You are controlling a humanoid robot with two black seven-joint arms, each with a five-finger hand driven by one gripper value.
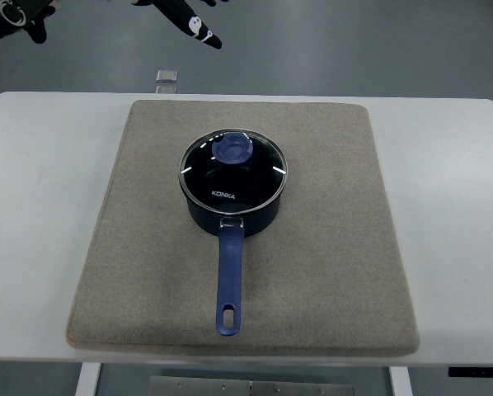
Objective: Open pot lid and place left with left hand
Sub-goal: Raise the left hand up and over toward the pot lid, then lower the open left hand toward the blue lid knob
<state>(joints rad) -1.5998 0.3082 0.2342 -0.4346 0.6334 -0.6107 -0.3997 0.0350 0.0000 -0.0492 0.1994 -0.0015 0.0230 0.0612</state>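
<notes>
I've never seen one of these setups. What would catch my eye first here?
Most likely the dark blue pot in the middle of the beige mat, its glass lid on and its long handle pointing toward the near edge. The mat lies on a white table. At the far top edge, my left gripper's black fingers show, with part of the arm.

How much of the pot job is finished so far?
Nothing looks done yet. The glass lid sits closed on the blue pot, in the middle of the grey mat. Nothing is in hand: no robot hand is near the lid's knob. Left to do: grab the knob, lift the lid off, and set it down to the pot's left.
</notes>
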